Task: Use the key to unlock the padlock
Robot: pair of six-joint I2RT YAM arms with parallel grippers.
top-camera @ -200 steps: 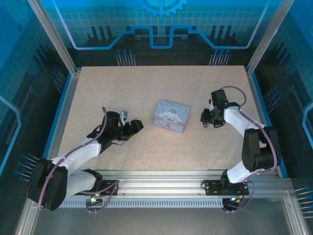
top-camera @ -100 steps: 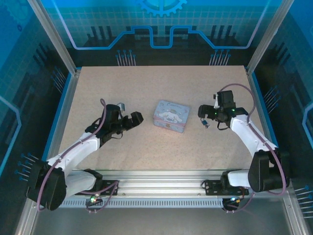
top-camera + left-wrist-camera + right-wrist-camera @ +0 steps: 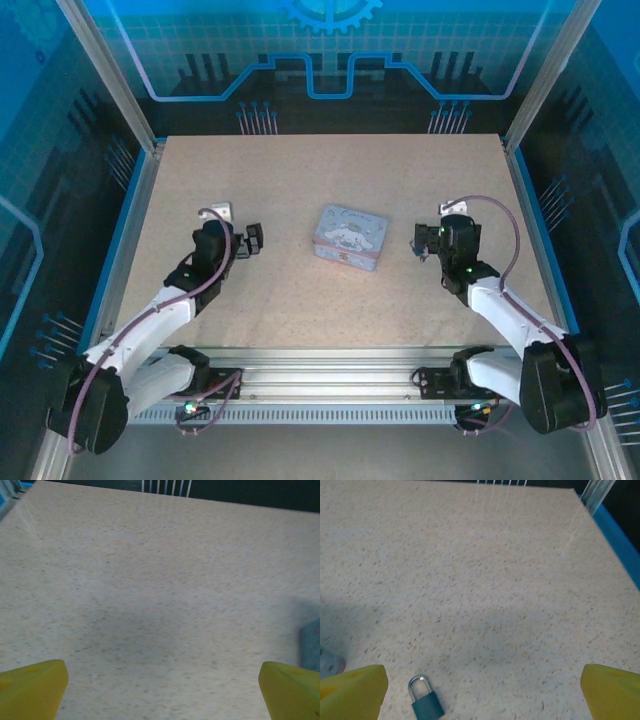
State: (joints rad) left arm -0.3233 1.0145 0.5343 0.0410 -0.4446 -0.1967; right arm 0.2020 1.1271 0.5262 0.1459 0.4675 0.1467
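the right gripper [image 3: 482,691] is shown with its yellow fingers spread wide and nothing held, poised over the table [image 3: 530,570] just right of the pale blue tin [image 3: 350,237]. the padlock [image 3: 426,703] is seen lying flat on the table between those fingers, well off centre and close to the finger at the left of the right wrist view. the wide spread is judged to suit a grasp across the dark teal body, though a sideways shift appears to be needed first. the long axis of the padlock is set nearly along the line of sight of the wrist camera, tilted a little. the silver shackle [image 3: 419,684] is pointed away from the gripper and slightly left, so the base, where a keyhole is expected, is turned towards the fingers. the keyhole itself cannot be made out. the left gripper [image 3: 162,690] is likewise opened wide and empty, held over bare table to the left of the tin, presumably in readiness for the key. where the key lies cannot be told.
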